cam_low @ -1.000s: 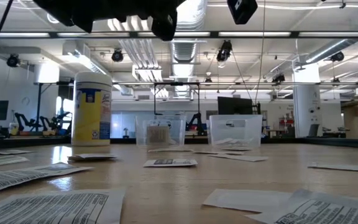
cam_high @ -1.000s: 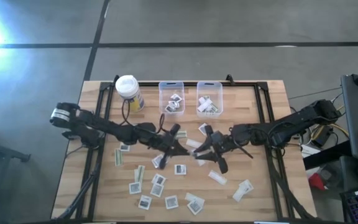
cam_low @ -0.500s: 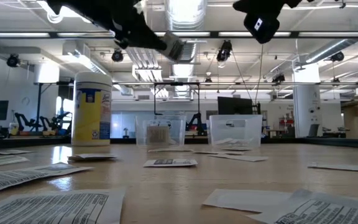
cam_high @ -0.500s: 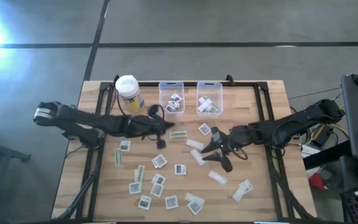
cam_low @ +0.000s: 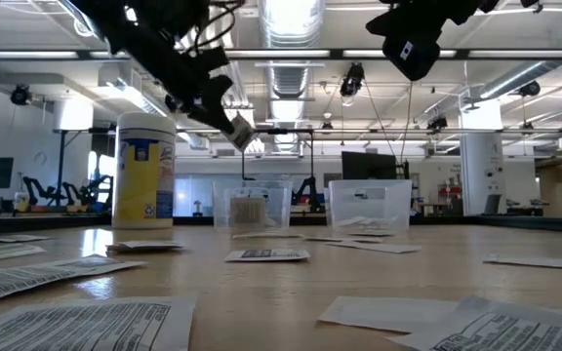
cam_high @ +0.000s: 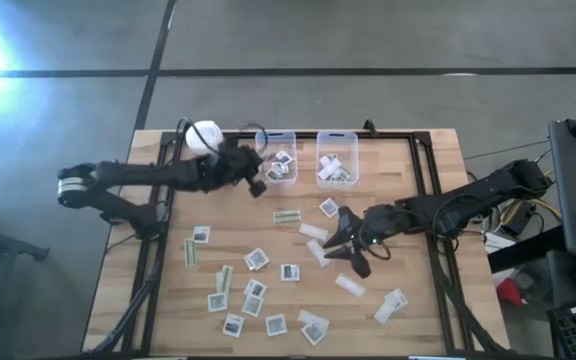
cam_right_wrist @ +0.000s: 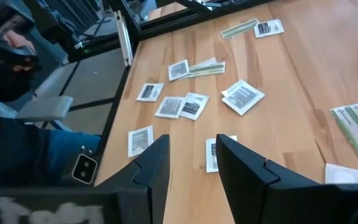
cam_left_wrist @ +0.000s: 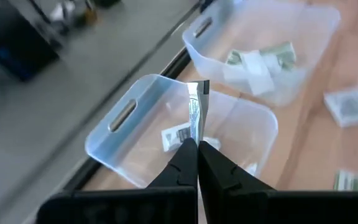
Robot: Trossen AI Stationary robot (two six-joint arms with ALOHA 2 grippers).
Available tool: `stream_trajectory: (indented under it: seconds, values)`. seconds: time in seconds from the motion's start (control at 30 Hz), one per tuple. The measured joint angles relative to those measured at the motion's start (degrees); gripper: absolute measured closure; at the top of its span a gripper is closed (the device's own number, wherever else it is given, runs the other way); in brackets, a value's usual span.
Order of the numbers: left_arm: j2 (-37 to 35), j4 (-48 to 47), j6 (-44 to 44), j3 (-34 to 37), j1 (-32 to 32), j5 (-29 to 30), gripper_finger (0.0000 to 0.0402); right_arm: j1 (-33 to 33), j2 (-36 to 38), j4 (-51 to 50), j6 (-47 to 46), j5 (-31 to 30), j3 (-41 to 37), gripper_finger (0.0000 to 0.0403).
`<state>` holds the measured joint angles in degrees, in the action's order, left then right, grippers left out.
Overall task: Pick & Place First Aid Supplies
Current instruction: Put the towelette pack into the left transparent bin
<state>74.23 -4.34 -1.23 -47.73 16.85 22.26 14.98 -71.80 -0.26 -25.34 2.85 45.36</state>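
Note:
Several first aid supplies, flat white packets (cam_high: 256, 258) and narrow strips (cam_high: 287, 215), lie scattered on the wooden table (cam_high: 418, 300). My left gripper (cam_high: 258, 183) hangs above the near left side of the left clear bin (cam_high: 276, 157) and is shut on one packet (cam_left_wrist: 197, 106). My right gripper (cam_high: 343, 243) is held above the table's middle right, open, with nothing between its fingers (cam_right_wrist: 241, 168); loose packets (cam_right_wrist: 242, 96) lie below and beyond it. Both bins hold a few packets. My left gripper pinches the packet's lower end (cam_left_wrist: 196, 134) between its two fingertips. The fingers slant down toward the far edge. The packet sticks up beyond the fingertips, seen edge on, lifted clear over the left bin's rim (cam_left_wrist: 166, 84).
A yellow container with a white lid (cam_high: 206, 145) stands at the far left, close beside my left arm. The right clear bin (cam_high: 336, 158) stands next to the left one. A seated person's leg (cam_right_wrist: 17, 149) shows beyond the table's edge.
My left gripper has swung from the table's middle toward the far edge, up to the left bin, tipping from steeply down to a middling slant, still shut on the packet, which has travelled with it clear of the table.

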Motion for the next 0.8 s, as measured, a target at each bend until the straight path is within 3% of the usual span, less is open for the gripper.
stream_trajectory:
  seconds: [0.13, 0.37, 0.8]
  values:
    - [1.6, 1.7, -6.0, -0.4, 4.4, -6.8, 0.0401, 0.0, -0.1, 0.0, 0.7, 0.0, 0.0, 0.0279]
    - [4.9, 2.4, -17.0, -0.8, 5.8, -8.1, 0.0401, 0.0, -0.3, 0.0, 3.1, 0.0, 0.0, 0.0278]
    - [11.8, 6.9, -19.1, -0.8, 5.8, -9.3, 0.0401, 0.0, -0.6, 0.0, 2.8, -0.1, 0.0, 0.0284]
